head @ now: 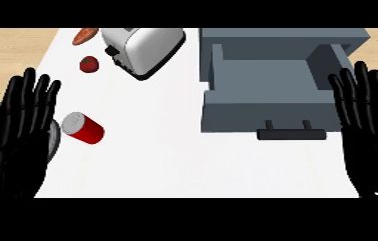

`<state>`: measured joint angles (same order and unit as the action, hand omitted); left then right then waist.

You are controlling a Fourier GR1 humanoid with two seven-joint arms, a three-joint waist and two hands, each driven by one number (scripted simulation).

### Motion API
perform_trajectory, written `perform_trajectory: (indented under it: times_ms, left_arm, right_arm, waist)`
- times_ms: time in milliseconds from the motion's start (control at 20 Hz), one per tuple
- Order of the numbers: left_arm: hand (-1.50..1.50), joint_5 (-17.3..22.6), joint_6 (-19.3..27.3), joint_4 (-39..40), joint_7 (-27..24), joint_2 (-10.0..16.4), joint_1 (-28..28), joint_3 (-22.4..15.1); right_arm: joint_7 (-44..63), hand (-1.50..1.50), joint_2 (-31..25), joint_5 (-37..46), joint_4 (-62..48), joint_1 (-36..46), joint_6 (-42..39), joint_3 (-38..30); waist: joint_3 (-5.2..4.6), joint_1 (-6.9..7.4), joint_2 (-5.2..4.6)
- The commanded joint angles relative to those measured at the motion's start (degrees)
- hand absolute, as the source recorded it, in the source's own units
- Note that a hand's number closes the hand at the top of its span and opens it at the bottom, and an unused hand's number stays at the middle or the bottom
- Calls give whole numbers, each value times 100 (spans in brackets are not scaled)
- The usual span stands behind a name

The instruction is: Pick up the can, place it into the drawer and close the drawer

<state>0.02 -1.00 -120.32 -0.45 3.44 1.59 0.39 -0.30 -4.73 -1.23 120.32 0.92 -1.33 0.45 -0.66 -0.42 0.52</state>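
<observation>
A red can (83, 127) with a silver top stands tilted on the white counter (162, 155) at the left. My left hand (26, 120) is just left of it, open with fingers straight up, not touching it. The grey drawer (269, 87) is pulled open at the right and shows nothing inside; its dark handle (291, 133) faces me. My right hand (359, 117) is open at the right edge, fingers up, beside the drawer's right wall.
A silver toaster (142, 50) lies at the back left of the counter. A red strawberry-like fruit (89, 64) and an orange carrot (85, 35) sit left of it. Wooden floor shows beyond the counter's left edge.
</observation>
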Motion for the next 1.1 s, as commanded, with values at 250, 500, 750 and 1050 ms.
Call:
perform_trajectory:
  times_ms: [250,500,750,1050]
  left_arm:
    - [-150,415,198,-265,-133,442,600,1595]
    - [-150,-67,1274,-151,1539,-236,1004,1481]
    - [-150,-55,1317,-426,2222,-35,778,1627]
    - [-150,90,1330,86,2358,368,24,1995]
  right_arm:
    - [115,-150,12,2,115,-166,126,-243]
    - [1017,-150,166,71,-184,-645,507,-398]
    - [1188,-150,105,26,-134,-560,465,-493]
    - [833,-150,-144,-453,-292,-773,15,-970]
  waist:
    - [62,112,-39]
    - [70,75,-44]
    - [67,45,-48]
    - [67,19,-51]
